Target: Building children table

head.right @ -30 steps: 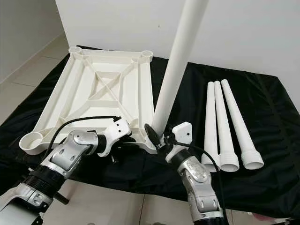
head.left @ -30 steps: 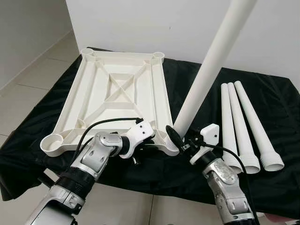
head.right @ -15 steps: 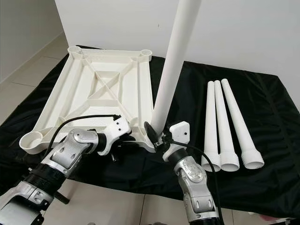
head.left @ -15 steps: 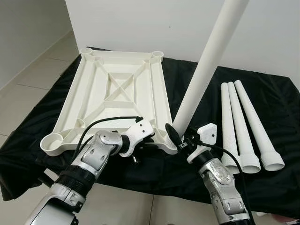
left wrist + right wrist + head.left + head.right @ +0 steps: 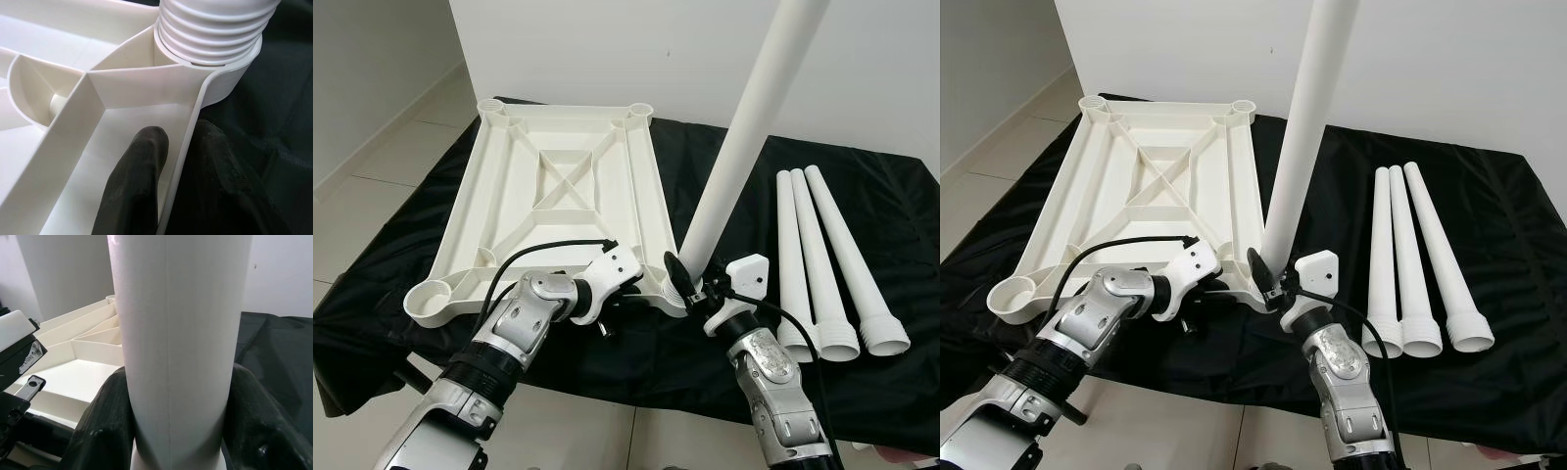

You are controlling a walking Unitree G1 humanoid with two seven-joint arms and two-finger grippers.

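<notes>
Left eye view: the white plastic ribbed tabletop (image 5: 548,211) lies upside down on a black cloth-covered table (image 5: 901,225), a round socket at each corner, and the right gripper (image 5: 690,286) clasps the lower end of a long white plastic tube leg (image 5: 744,127) that stands nearly upright, leaning a little, over the near corner socket (image 5: 674,299) on the robot's right. The left gripper (image 5: 622,299) sits at the tabletop's near edge just beside that socket, and three more white tube legs (image 5: 827,259) lie side by side on the cloth to the right, well apart from the tabletop. Right eye view: the same scene, with the leg's foot hidden behind the right gripper's black fingers, so how deep it sits cannot be read here. Left wrist view: the left gripper's fingers (image 5: 137,181) pinch the tabletop's thin rim wall, one inside and one outside, and the leg's ribbed, threaded end sits in the socket collar, apparently only partly in, since several ribs stand above the rim. Right wrist view: the two fingers of the right gripper (image 5: 98,426) are clamped on either side of the smooth tube. The step in hand looks like seating the first leg; the next move likely calls for squaring the tube to the socket and twisting or pressing it home while the left gripper steadies the tabletop.
</notes>
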